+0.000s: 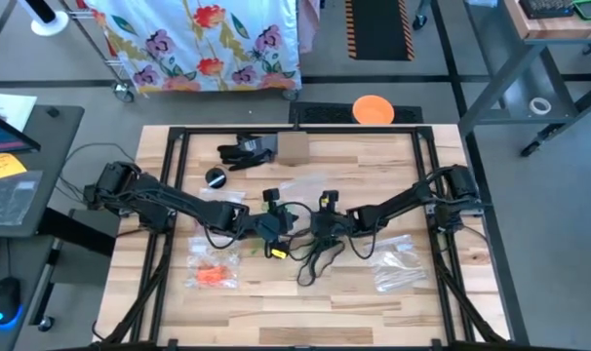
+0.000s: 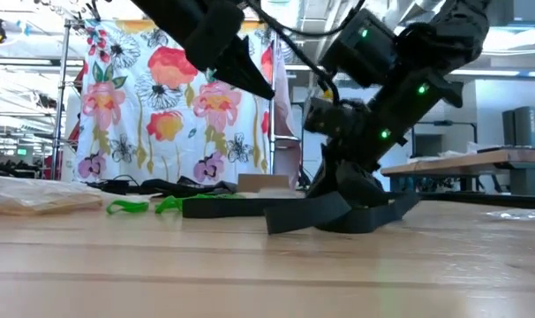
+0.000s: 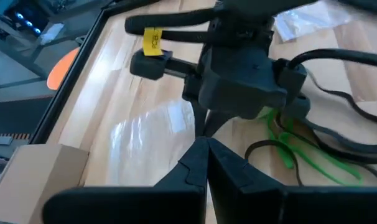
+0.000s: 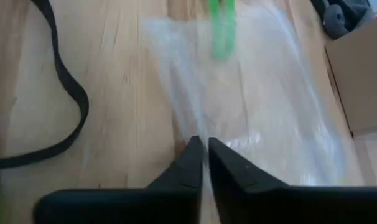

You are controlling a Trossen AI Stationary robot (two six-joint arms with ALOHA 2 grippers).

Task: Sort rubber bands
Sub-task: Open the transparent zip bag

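Green rubber bands [image 3: 294, 149] lie loose on the wood in mid-table, seen also in the low view [image 2: 126, 206]. One green rubber band [image 4: 223, 31] lies at a clear plastic bag [image 4: 269, 106] spread flat on the table. My right gripper [image 4: 204, 146] is low at mid-table [image 1: 320, 226], shut at that bag's near part. My left gripper [image 3: 207, 146] is shut, with nothing between its fingers. It hangs raised [image 2: 254, 84] just left of the right one [image 1: 276, 229]. Orange rubber bands [image 1: 213, 275] lie in a bag at the front left. My right gripper pinches the clear bag's film near its edge [image 4: 198, 127] between its two fingertips, slanting down from the table's right side. Creases in the film run toward the fingertips. The rest of the bag lies flat on the table; one layer or several, I cannot tell.
Black rubber bands lie in loops [image 1: 315, 258] by the grippers. More clear bags [image 1: 403, 265] lie at the front right. A cardboard box [image 1: 294, 148], a dark bundle [image 1: 245, 151] and a small black round thing [image 1: 216, 177] sit at the back.
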